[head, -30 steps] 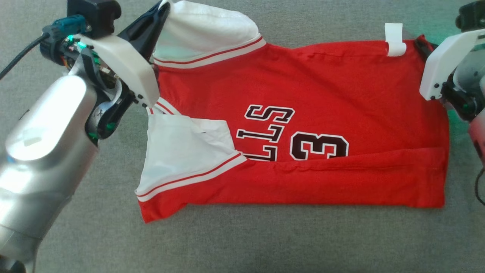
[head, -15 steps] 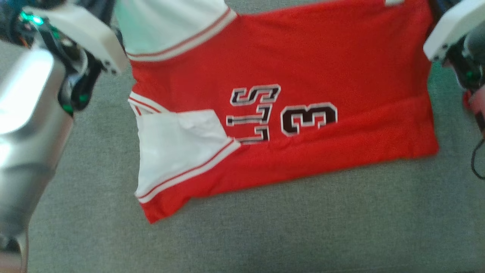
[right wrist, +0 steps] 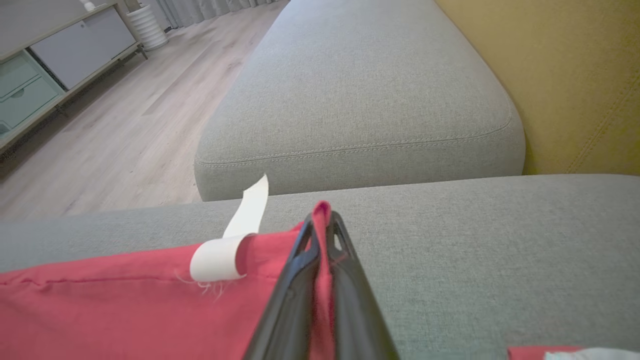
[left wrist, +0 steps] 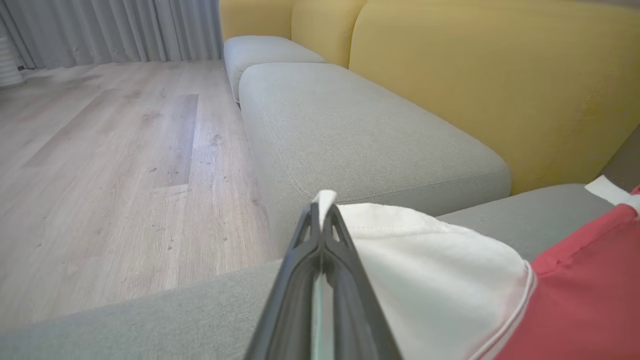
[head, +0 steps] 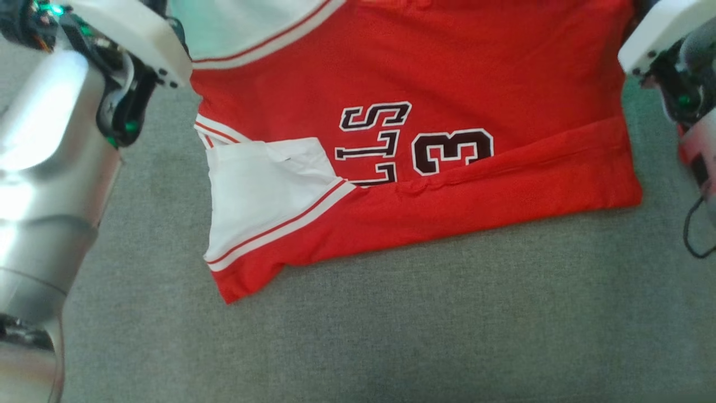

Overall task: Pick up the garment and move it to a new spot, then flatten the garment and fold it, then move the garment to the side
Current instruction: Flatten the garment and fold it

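The garment [head: 425, 73] is a red jersey with white sleeves and dark lettering, partly folded on the grey sofa cushion [head: 391, 336]. Its far edge runs off the top of the head view, while its near fold rests on the cushion. In the left wrist view my left gripper [left wrist: 322, 210] is shut on the white sleeve [left wrist: 440, 265]. My right gripper [right wrist: 322, 220] is shut on the garment's red edge [right wrist: 125, 310] next to a white label [right wrist: 225, 250]. Both pale wrists sit at the head view's top corners, the left wrist [head: 128, 33] and the right wrist [head: 654, 33].
A yellow backrest [left wrist: 475, 75] rises behind the grey seat cushions [right wrist: 360, 85]. Wooden floor [left wrist: 100, 165] lies beyond the sofa's front edge. A low cabinet [right wrist: 50, 65] and grey curtains [left wrist: 100, 25] stand farther off. A cable [head: 696, 229] hangs by my right arm.
The far edge of the garment has come up out of the top of the head view with both grippers. The near fold has slid and slanted on the cushion. The camera has also shifted.
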